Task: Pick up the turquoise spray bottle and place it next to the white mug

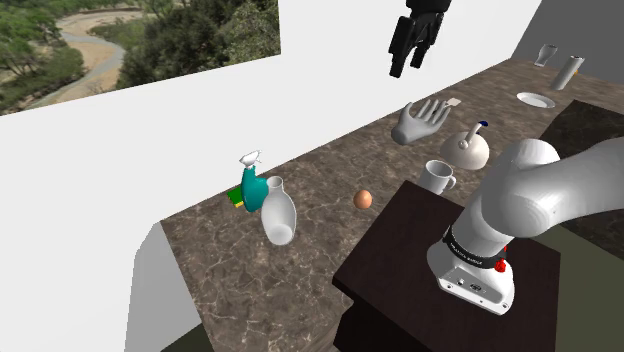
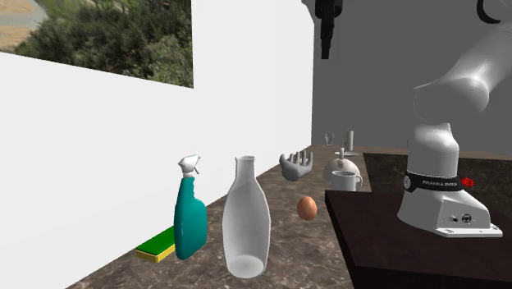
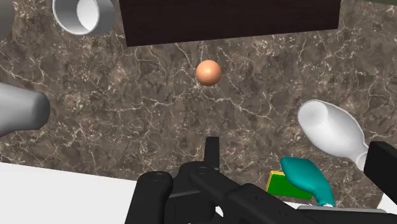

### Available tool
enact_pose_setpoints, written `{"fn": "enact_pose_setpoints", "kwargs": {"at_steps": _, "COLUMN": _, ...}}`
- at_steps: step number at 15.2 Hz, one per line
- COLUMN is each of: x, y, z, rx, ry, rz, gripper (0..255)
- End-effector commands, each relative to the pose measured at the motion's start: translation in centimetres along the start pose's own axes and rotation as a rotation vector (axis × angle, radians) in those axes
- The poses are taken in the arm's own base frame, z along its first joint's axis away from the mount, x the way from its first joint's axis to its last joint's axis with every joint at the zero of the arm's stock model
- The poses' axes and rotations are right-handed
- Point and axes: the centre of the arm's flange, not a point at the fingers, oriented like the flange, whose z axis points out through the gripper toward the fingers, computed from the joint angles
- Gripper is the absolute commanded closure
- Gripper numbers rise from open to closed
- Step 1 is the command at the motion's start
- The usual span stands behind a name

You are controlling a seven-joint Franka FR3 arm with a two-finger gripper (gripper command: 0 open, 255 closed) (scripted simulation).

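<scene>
Turquoise spray bottle (image 1: 253,188) on dark marbled counter (image 1: 320,245) against white wall (image 1: 190,125); claw (image 1: 406,68) high, released.

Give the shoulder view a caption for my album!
Black gripper hangs high above a teal spray bottle, egg and white mug.

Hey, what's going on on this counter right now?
A white robot arm has its black pincer open and empty, high above the marbled counter. The turquoise spray bottle stands untouched beside a white carafe. The white mug sits further along, past a brown egg, close to the dark stand.
</scene>
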Motion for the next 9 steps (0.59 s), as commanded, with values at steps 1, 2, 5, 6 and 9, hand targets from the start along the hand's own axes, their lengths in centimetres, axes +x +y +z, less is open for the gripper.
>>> {"fn": "enact_pose_setpoints", "kwargs": {"at_steps": 1, "x": 0.0, "y": 0.0, "z": 0.0, "rx": 0.000, "ry": 0.000, "rz": 0.000, "gripper": 0}}
{"fn": "enact_pose_setpoints", "kwargs": {"at_steps": 2, "x": 0.5, "y": 0.4, "z": 1.1, "rx": 0.009, "ry": 0.008, "rz": -0.033, "gripper": 0}}
{"fn": "enact_pose_setpoints", "kwargs": {"at_steps": 5, "x": 2.3, "y": 1.5, "z": 4.4, "rx": 0.034, "ry": 0.034, "rz": -0.133, "gripper": 0}}
{"fn": "enact_pose_setpoints", "kwargs": {"at_steps": 6, "x": 2.9, "y": 1.8, "z": 5.5, "rx": 0.043, "ry": 0.042, "rz": -0.166, "gripper": 0}}
{"fn": "enact_pose_setpoints", "kwargs": {"at_steps": 9, "x": 4.9, "y": 2.6, "z": 8.8, "rx": 0.068, "ry": 0.068, "rz": -0.265, "gripper": 0}}
